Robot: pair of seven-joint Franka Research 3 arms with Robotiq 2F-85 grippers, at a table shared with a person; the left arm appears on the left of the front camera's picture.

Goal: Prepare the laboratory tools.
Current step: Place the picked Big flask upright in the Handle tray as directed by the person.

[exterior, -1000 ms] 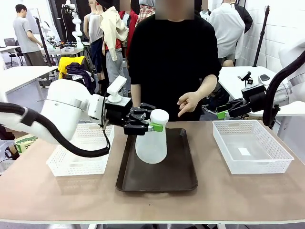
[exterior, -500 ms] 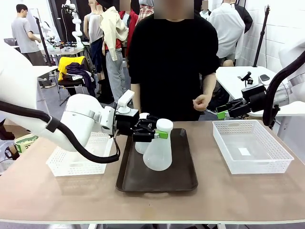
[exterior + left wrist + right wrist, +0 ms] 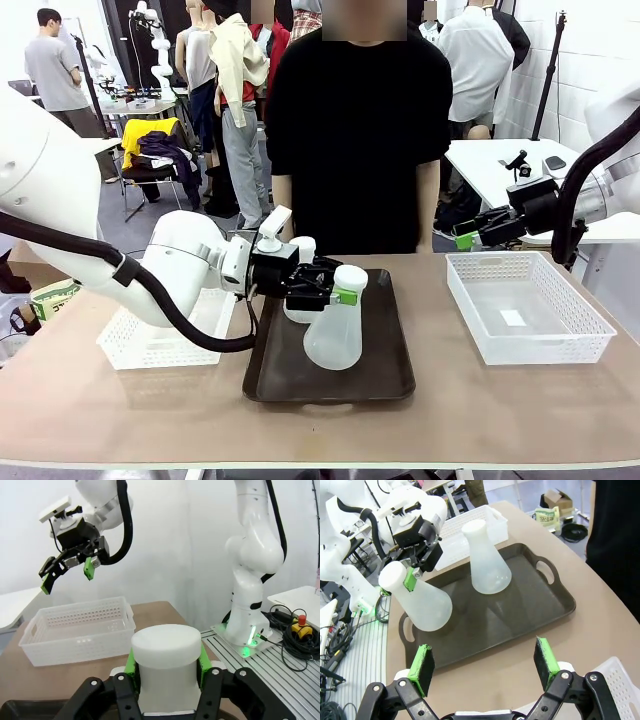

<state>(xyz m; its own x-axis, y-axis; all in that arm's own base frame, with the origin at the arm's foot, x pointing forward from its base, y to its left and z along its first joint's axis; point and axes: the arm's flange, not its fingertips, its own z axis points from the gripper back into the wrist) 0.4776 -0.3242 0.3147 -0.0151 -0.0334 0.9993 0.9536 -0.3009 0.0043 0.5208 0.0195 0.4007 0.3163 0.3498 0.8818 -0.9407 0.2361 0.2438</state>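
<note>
While gripping the neck of a translucent whitish conical flask (image 3: 336, 325) between green pads (image 3: 346, 296), left gripper (image 3: 340, 296) reaching in from the left over the dark brown tray (image 3: 385, 375). Held flask tilting, capped neck leaning toward the robot's right, wide round base hanging low over the tray; touching it or not, cannot tell. Looking along the fingers from the left wrist, white round top (image 3: 165, 646) sitting snug between the two pads. Standing upright on the tray behind it, second flask (image 3: 485, 560), same milky cone with a short narrow neck. Hovering above the right-hand white basket (image 3: 575, 340), right gripper (image 3: 463, 239), fingers spread wide apart and holding nothing. Standing at the far edge, person in black (image 3: 360, 130).
</note>
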